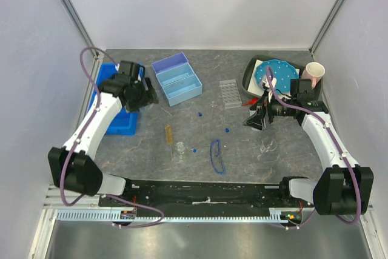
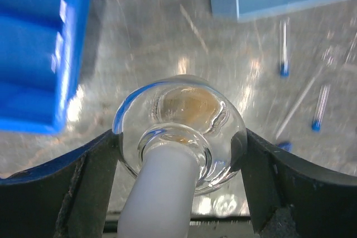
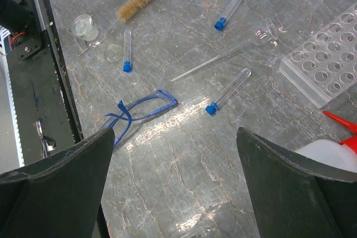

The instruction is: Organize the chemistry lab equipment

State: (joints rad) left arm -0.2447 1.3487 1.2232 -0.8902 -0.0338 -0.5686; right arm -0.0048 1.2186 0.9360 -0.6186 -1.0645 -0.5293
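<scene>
My left gripper (image 1: 138,93) is shut on a clear round glass flask (image 2: 181,121) with a white neck and holds it above the table beside the dark blue bin (image 1: 115,110). My right gripper (image 3: 175,160) is open and empty above bare table. The blue-rimmed safety glasses (image 3: 139,110) lie ahead of it to the left. Three blue-capped clear tubes (image 3: 228,90) lie scattered. The white squeeze bottle (image 3: 332,153) with its red nozzle is at the right finger. A small glass flask (image 1: 180,147) and another clear flask (image 1: 268,145) stand on the table.
A light-blue two-part box (image 1: 177,79) sits at the back middle. A clear tube rack (image 1: 230,93) lies right of it. A brush (image 1: 168,133) and a thin glass rod (image 3: 223,59) lie mid-table. A black bowl (image 1: 248,77) holds the blue dotted disc (image 1: 276,76); a cup (image 1: 314,74) stands beside it.
</scene>
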